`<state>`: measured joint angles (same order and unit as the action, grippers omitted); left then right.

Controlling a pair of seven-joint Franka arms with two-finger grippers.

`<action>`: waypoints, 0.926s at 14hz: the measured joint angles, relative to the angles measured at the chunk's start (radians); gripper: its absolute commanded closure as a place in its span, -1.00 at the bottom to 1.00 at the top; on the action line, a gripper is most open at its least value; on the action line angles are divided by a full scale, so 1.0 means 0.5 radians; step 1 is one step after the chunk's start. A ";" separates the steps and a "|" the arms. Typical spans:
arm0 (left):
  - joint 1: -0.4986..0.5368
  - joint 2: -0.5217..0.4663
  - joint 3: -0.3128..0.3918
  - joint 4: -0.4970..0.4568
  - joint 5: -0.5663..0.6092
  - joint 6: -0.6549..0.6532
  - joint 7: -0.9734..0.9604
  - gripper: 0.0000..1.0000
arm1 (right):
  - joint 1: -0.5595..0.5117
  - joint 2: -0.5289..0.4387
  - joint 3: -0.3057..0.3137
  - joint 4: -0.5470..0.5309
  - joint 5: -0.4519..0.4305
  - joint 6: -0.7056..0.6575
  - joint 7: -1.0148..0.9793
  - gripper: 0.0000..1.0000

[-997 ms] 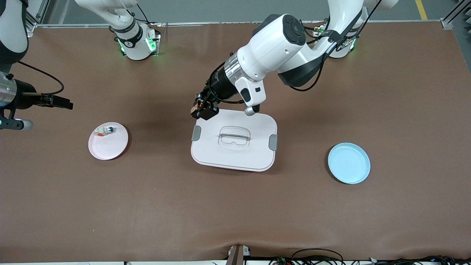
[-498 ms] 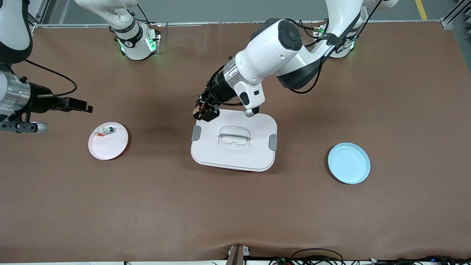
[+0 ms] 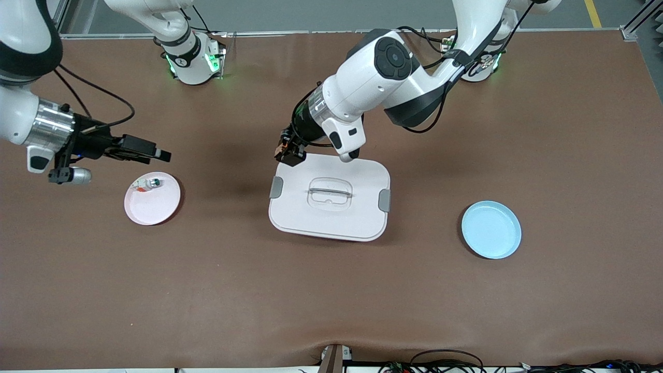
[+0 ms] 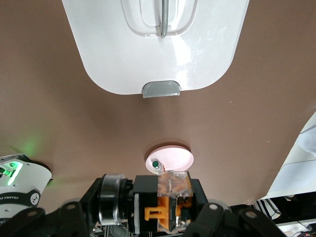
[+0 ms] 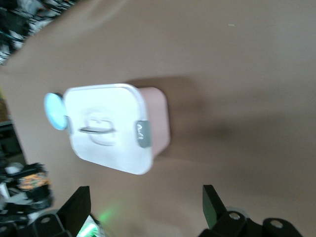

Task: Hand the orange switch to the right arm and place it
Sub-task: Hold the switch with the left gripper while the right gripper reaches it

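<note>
Since a second ago the right arm has swung in from the table's edge toward the middle, and its right gripper [image 3: 161, 154] now hangs over bare table just above the pink plate [image 3: 155, 207], its fingers spread wide with nothing between them. The left arm has drawn back a little toward its base, so the left gripper [image 3: 288, 153] now sits over the edge of the white lidded box [image 3: 331, 223] at the corner farthest from the front camera, toward the right arm's end. Its fingers are clamped on the orange switch [image 4: 173, 200], which the left wrist view shows as an orange block pinched between the dark fingers; in the front view it appears only as a small orange fleck at the fingertips. The pink plate carries a small white piece with teal and red bits [image 3: 146, 183] near its rim. The box stands at the middle of the table with its lid on, grey latches at both ends. A light blue plate [image 3: 491, 230] lies toward the left arm's end of the table, well apart from the box.
</note>
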<state>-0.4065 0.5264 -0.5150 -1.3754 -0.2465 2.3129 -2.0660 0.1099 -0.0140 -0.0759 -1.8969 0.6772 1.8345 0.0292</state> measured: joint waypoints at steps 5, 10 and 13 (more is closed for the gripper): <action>0.007 0.000 0.002 0.004 0.000 0.000 -0.001 0.39 | 0.268 -0.116 0.005 -0.281 0.470 0.496 0.000 -1.00; 0.012 0.000 0.003 0.010 0.000 0.000 -0.002 0.38 | 0.557 -0.120 0.006 -0.347 0.693 0.804 -0.048 -1.00; 0.012 0.000 0.003 0.011 0.000 0.000 -0.020 0.38 | 0.671 -0.100 0.006 -0.348 0.697 0.888 -0.132 -1.00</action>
<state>-0.4005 0.5264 -0.5135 -1.3699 -0.2465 2.3129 -2.0762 0.4452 -0.0638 -0.0730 -2.0710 1.0259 2.2783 -0.0369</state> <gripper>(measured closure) 0.278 0.000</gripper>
